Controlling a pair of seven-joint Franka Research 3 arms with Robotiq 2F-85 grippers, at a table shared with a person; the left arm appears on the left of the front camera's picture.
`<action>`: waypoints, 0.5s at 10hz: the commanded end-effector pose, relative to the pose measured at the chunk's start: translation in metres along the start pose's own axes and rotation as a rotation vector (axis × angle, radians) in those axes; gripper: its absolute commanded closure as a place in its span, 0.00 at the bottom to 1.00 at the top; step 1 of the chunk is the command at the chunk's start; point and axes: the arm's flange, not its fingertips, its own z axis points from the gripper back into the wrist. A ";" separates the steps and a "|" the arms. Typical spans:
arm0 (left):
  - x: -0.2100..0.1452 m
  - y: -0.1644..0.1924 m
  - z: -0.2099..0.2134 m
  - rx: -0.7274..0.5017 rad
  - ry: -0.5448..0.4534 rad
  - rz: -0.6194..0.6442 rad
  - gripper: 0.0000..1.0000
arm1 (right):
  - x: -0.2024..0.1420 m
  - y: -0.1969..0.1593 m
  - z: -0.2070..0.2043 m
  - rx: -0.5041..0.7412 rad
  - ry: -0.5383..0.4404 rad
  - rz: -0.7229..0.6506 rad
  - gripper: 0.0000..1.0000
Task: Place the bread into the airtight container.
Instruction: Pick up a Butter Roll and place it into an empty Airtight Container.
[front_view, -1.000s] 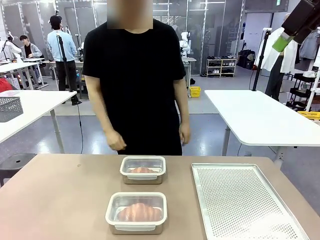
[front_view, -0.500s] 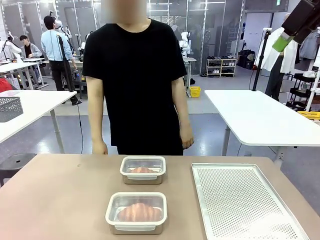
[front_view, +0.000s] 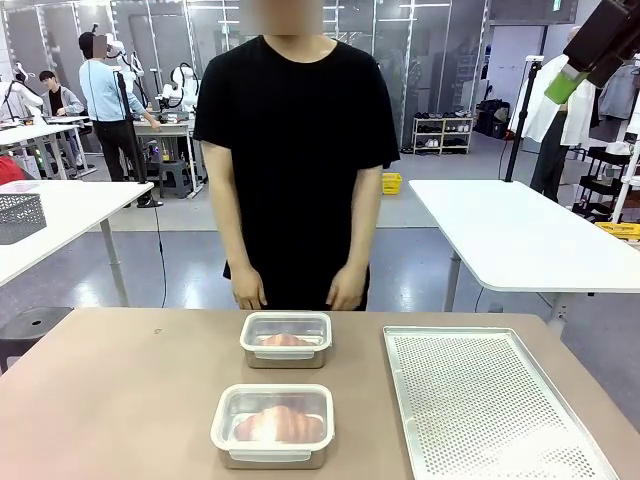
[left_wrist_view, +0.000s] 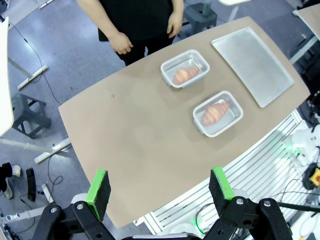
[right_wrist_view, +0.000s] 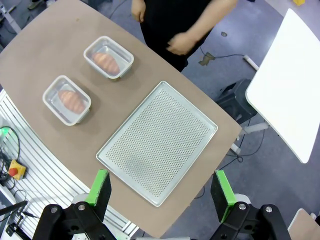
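Observation:
Two clear airtight containers stand mid-table, each with a golden bread inside. The near container (front_view: 272, 425) (left_wrist_view: 218, 113) (right_wrist_view: 66, 99) holds one bread (front_view: 280, 424). The far container (front_view: 286, 338) (left_wrist_view: 184, 68) (right_wrist_view: 108, 57) holds another bread (front_view: 286, 340). My left gripper (left_wrist_view: 159, 187) hangs open high above the table's left side, holding nothing. My right gripper (right_wrist_view: 160, 192) is open too, high over the tray; one of its green pads (front_view: 563, 86) shows at the top right of the front view.
A perforated metal tray (front_view: 480, 400) (left_wrist_view: 252, 65) (right_wrist_view: 157, 141) lies bare on the table's right side. A person in black stands at the far edge with both hands (front_view: 247, 292) lowered just behind the far container. White tables stand beyond.
The person has stepped slightly to the right and brought both hands down in front, close to the table's far edge. Containers and both grippers have stayed put.

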 end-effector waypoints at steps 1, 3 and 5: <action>0.001 0.000 0.001 -0.003 0.000 -0.006 0.00 | -0.001 -0.001 0.002 -0.008 -0.001 -0.007 0.00; 0.001 0.000 0.001 -0.003 0.000 -0.006 0.00 | -0.001 -0.001 0.002 -0.008 -0.001 -0.007 0.00; 0.001 0.000 0.001 -0.003 0.000 -0.006 0.00 | -0.001 -0.001 0.002 -0.008 -0.001 -0.007 0.00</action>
